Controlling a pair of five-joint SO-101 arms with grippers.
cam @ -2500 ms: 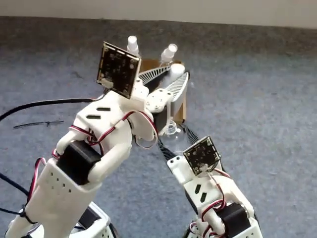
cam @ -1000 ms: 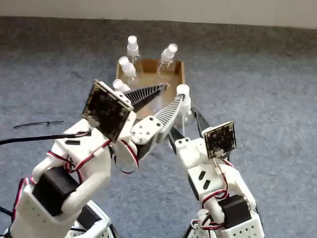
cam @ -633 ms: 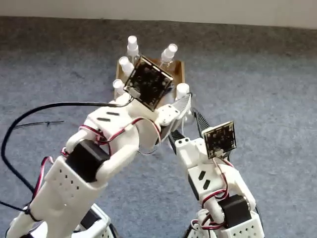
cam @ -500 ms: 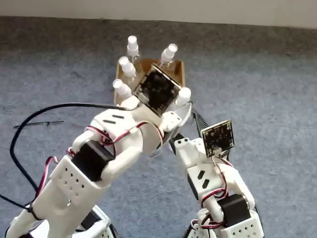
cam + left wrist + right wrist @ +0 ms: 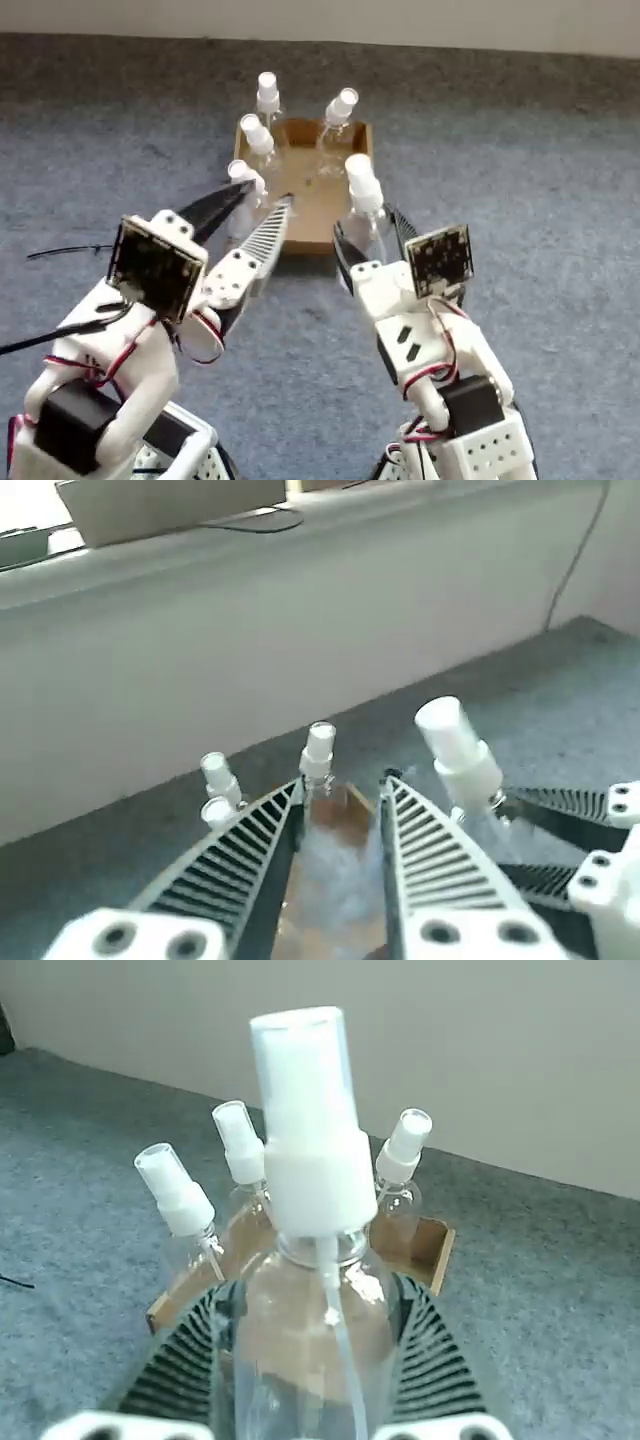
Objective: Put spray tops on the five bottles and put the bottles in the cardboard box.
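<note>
A: Right gripper (image 5: 365,222) is clamped on a clear spray bottle (image 5: 368,234), one finger on each side of the body. The white spray top (image 5: 360,178) is on it and the bottle is roughly upright. Seen from the high cam, it's at about 4 o'clock on the cardboard box (image 5: 312,200), right at the near corner. Can't tell if the base is inside the rim or just above it.

B: And the other arm?

A: Left gripper (image 5: 268,194) is partly open and not gripping anything. It's reaching in from the box's 7 to 8 o'clock, with the fingertips over the left half of the box. Its own cam shows a pale blur low between the fingers, no idea what that is.

B: How many bottles are in the box?

A: Four, all with tops on. The 11 o'clock bottle (image 5: 267,92) and the 1 o'clock bottle (image 5: 341,105) are at the far corners. The 10 o'clock bottle (image 5: 256,132) leans a bit against the left wall. The 9 o'clock bottle (image 5: 240,174) is just beside the left gripper's dark finger, and I can't tell if they're touching. The middle of the box floor is bare cardboard.

B: Anything else around?

A: It all sits on a grey carpet-like surface (image 5: 520,150). A thin black strip (image 5: 78,250) lies out at 9 o'clock, well apart from the box. A pale wall (image 5: 400,15) runs along the far side at 12.
</note>
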